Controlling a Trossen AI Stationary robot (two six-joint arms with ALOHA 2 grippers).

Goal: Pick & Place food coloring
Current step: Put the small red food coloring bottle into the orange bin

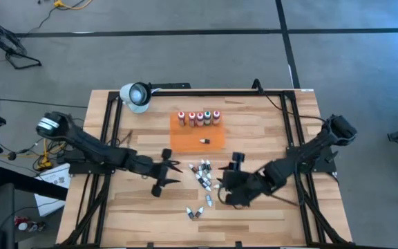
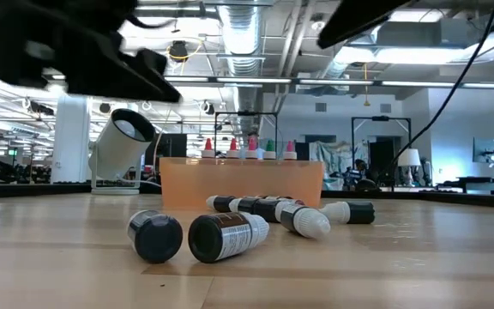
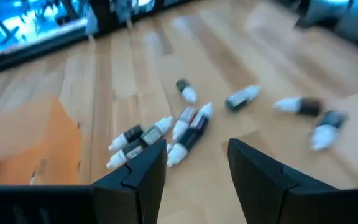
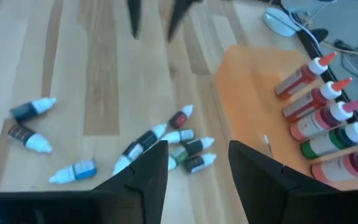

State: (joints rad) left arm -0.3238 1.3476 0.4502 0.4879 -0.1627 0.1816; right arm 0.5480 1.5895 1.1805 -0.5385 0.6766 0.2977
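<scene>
Vials scattered on bare wood just off the tray's near edge, lying flat, long axes pointing every way; a few more farther from tray. On tray: five upright bottles along far edge, one vial lying mid-tray. Left gripper beside cluster, partly open, empty. Right gripper on opposite side, likewise parted, empty, about equally near.

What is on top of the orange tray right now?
On the orange tray, five larger bottles stand upright in a row along its far edge, and one small vial lies alone nearer the middle. Nothing else shows; neither arm covers it.
</scene>
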